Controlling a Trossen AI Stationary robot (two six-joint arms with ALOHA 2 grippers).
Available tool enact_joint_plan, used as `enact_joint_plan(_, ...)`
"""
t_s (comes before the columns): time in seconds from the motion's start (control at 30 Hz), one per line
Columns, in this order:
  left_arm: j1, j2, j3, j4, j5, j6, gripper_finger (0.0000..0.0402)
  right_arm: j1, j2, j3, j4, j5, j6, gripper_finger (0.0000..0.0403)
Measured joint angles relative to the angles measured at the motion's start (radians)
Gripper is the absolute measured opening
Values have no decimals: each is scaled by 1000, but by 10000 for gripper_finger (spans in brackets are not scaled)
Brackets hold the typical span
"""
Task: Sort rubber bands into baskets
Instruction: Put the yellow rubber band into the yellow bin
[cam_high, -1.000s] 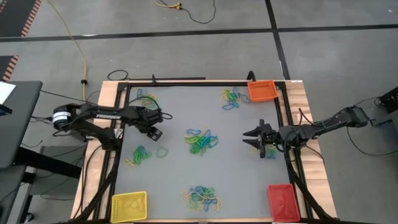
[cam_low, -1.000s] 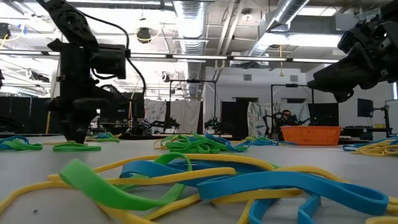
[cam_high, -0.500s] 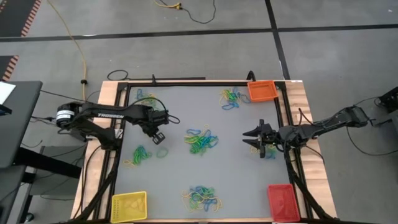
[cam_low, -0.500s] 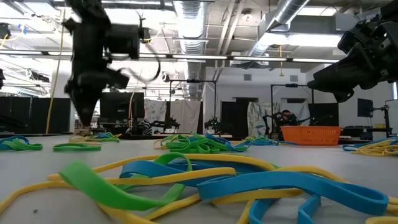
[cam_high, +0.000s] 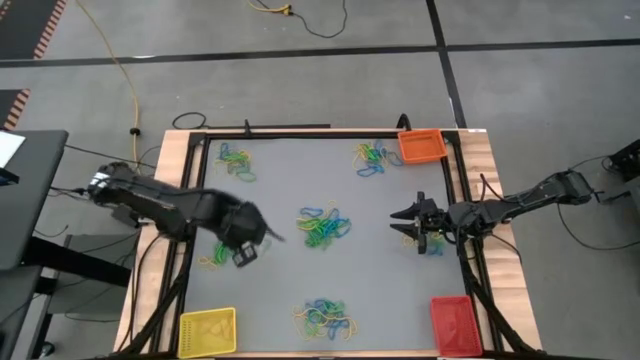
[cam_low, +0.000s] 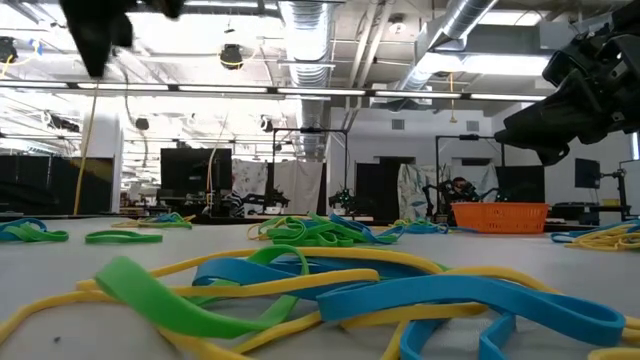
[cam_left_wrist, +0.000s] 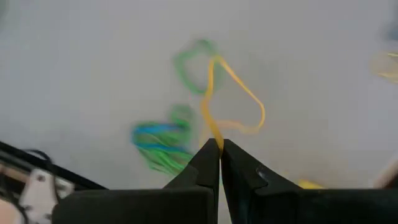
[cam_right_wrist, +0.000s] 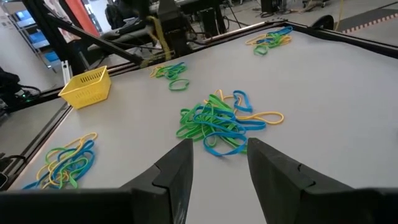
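High view: grey table (cam_high: 290, 190) carries rubber bands (cam_high: 324, 226) heaped at centre, with more piles toward 6, 8, 11 and 1 o'clock. Yellow basket (cam_high: 207, 331) sits at 7, red basket (cam_high: 453, 325) at 5, orange basket (cam_high: 421, 146) at 1. Left gripper (cam_left_wrist: 219, 149), near 8, pinches a yellow band (cam_left_wrist: 236, 102); right gripper (cam_high: 408, 222), at 3, stands spread, empty.

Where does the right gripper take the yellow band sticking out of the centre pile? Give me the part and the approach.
Take the yellow band at its outer loop, which lies flat on the table, clear of the pile and its blue and green tangle. Probably best for the open right gripper to come straight down, jaws straddling that single strand.
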Motion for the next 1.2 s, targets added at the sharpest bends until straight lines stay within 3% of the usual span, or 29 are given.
enact_joint_plan(0.23,-272,0,113,-12,39,-239,0,0,0,0,0,0,11,179)
enact_joint_plan(0.6,-569,0,126,96,91,-594,0,0,0,0,4,0,21,179)
enact_joint_plan(0.83,-650,31,127,196,72,-678,0,0,0,0,4,0,21,179)
enact_joint_plan(1.2,-659,153,127,259,135,-639,0,1,0,0,3,-3,29,179)
